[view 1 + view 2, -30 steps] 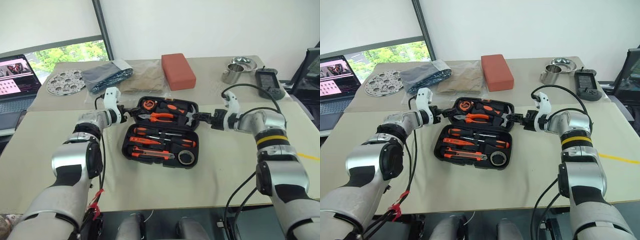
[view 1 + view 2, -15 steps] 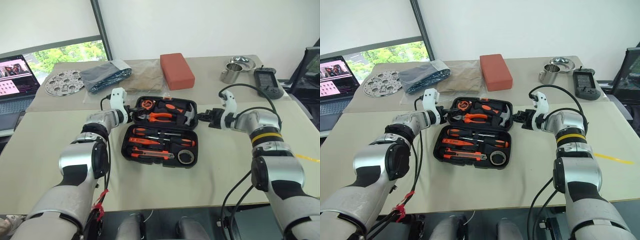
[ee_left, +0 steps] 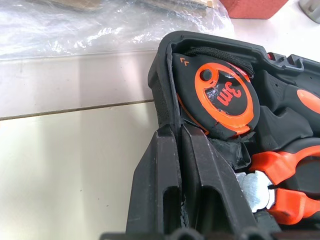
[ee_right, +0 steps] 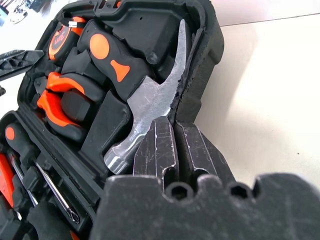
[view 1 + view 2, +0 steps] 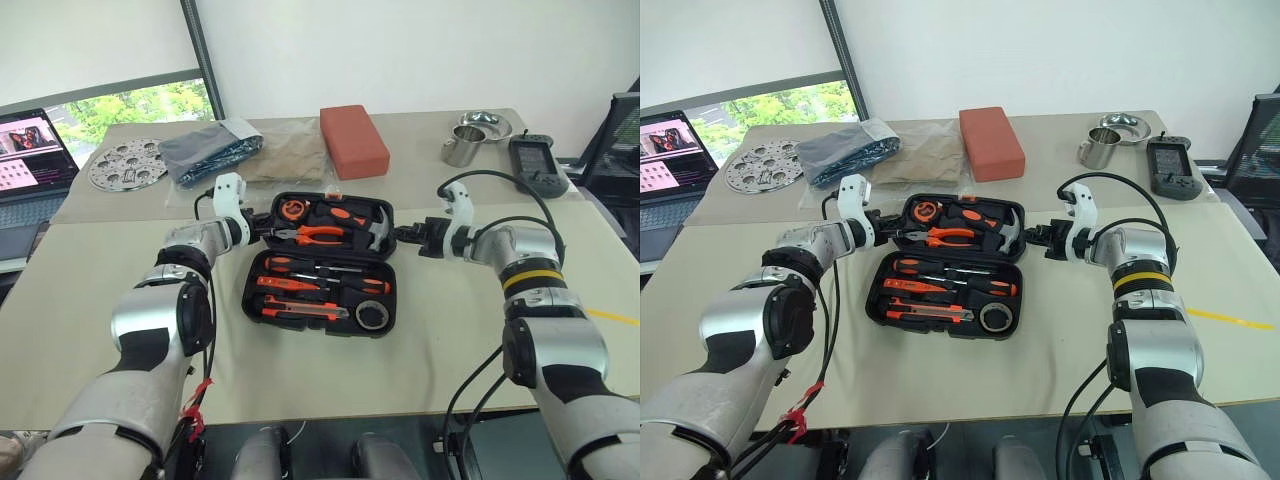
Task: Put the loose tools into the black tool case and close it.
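Observation:
The black tool case point(image 5: 247, 290) lies open in the middle of the table. Its near half holds the loose tools in slots: screwdrivers point(image 5: 312, 268), the utility knife point(image 5: 300, 310) and the grey tape roll point(image 5: 373, 316). The far half holds a tape measure point(image 3: 225, 97), pliers point(image 5: 312, 235) and a hammer point(image 4: 150, 100). My left gripper point(image 5: 262, 227) is shut on the far half's left wall point(image 3: 160, 85). My right gripper point(image 5: 402, 236) is shut on its right rim point(image 4: 205, 45), beside the hammer head.
Along the table's far side lie a red block point(image 5: 354, 141), a bagged dark cloth point(image 5: 212, 150), a round perforated plate point(image 5: 128, 164), a metal cup point(image 5: 461, 147), a bowl point(image 5: 487, 125) and a dark handheld device point(image 5: 532, 164). A laptop point(image 5: 30, 160) stands far left.
Both grippers have closed on the far half of the case, the right one first, then the left. The grippers have shifted slightly outward and the case has not moved.

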Motion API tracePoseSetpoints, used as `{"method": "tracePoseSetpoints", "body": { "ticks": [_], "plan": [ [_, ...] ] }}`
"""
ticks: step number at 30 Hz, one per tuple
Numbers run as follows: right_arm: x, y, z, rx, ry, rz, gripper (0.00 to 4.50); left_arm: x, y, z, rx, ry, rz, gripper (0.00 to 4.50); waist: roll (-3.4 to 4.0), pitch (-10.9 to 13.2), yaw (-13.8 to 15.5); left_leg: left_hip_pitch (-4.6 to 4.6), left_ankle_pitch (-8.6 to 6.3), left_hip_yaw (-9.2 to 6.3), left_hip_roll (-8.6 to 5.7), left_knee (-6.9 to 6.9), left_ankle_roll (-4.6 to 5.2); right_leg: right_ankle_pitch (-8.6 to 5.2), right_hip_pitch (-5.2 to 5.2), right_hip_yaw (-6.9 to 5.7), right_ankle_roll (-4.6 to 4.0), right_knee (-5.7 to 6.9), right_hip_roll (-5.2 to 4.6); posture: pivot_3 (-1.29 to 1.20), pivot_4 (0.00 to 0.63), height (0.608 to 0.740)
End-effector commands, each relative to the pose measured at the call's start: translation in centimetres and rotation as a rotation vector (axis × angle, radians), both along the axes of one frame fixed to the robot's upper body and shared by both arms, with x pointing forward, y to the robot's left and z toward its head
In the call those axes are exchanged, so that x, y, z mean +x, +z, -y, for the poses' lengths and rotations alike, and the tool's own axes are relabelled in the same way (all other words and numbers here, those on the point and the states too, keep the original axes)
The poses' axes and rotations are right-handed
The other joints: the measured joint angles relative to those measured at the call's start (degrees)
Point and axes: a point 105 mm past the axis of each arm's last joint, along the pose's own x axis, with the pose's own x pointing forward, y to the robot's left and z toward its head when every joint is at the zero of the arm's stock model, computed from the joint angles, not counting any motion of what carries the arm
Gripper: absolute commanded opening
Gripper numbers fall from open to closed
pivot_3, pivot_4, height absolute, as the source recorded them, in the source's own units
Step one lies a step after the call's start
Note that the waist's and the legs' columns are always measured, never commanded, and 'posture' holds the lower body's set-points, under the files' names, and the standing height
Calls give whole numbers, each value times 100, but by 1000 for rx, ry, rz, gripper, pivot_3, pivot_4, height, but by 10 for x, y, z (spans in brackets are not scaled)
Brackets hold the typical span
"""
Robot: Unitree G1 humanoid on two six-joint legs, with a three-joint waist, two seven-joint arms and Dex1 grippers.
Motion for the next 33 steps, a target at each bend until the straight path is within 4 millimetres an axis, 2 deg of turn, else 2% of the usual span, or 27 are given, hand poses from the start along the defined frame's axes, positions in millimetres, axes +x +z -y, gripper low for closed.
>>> {"method": "tracePoseSetpoints", "body": {
  "ticks": [1, 3, 7, 12, 16, 22, 25, 28, 31, 33],
  "plan": [
    [1, 25, -6, -7, 73, 161, 0, -1, 11, -3, 11, -54, 46, 106, 0, 0, 0, -1, 1, 1, 1, 0, -1, 0, 0, 0, 0, 0, 2, 0, 150, 740],
    [1, 29, -5, -6, 82, 206, 0, -4, 13, -3, 10, -100, 55, 106, 0, 0, 2, -4, 2, 2, 2, 1, -3, 0, 0, 0, 0, 0, 6, 0, 150, 740],
    [-9, 47, -8, -38, 160, 436, 0, -10, 34, -4, 27, -257, 202, 106, 0, 0, 2, -12, 6, 0, 7, 0, -11, 0, -4, -1, 0, 0, 15, 0, 150, 740],
    [-18, 50, -9, -140, 196, 640, 0, -14, 45, -8, 149, -339, 351, 106, 1, 0, 10, -15, 9, -5, 11, 1, -15, 0, -4, -1, 0, -3, 21, 0, 150, 740],
    [-24, 54, -8, -337, 244, 904, 0, -15, 61, -18, 426, -351, 606, 106, 1, 0, 16, -12, 11, -4, 11, 3, -15, 0, -3, 3, 0, -4, 20, 0, 150, 740],
    [-22, 65, -13, -463, 261, 1109, 0, -19, 64, -34, 804, -341, 797, 106, 0, 0, -8, 4, 14, 1, 14, -3, -11, 1, 6, 21, 0, -1, 22, 0, 150, 740],
    [-35, 58, -21, -577, 371, 1239, 0, -30, 55, -37, 1019, -422, 898, 106, 1, 0, -21, 11, 14, 0, 17, -3, -10, 1, 7, 28, -1, 0, 22, 0, 150, 740],
    [-57, 41, -24, -725, 541, 1384, 0, -48, 35, -37, 1226, -600, 997, 106, 1, 0, -20, 20, 13, -1, 17, -5, -8, 1, 7, 37, -1, -1, 20, 0, 150, 740],
    [-79, 16, -16, -866, 710, 1456, 0, -70, 0, -48, 1455, -860, 1048, 106, 1, 0, 8, 28, 7, -2, 17, -7, 2, 1, 12, 40, -1, -3, 12, 0, 150, 740],
    [-90, -2, -4, -916, 794, 1429, 720, -80, -18, -64, 1575, -1001, 1035, 0, -1, 1, 20, 50, -3, 1, 16, -6, 17, 1, 31, 43, -1, -9, -1, 0, 150, 740]
  ]
}}
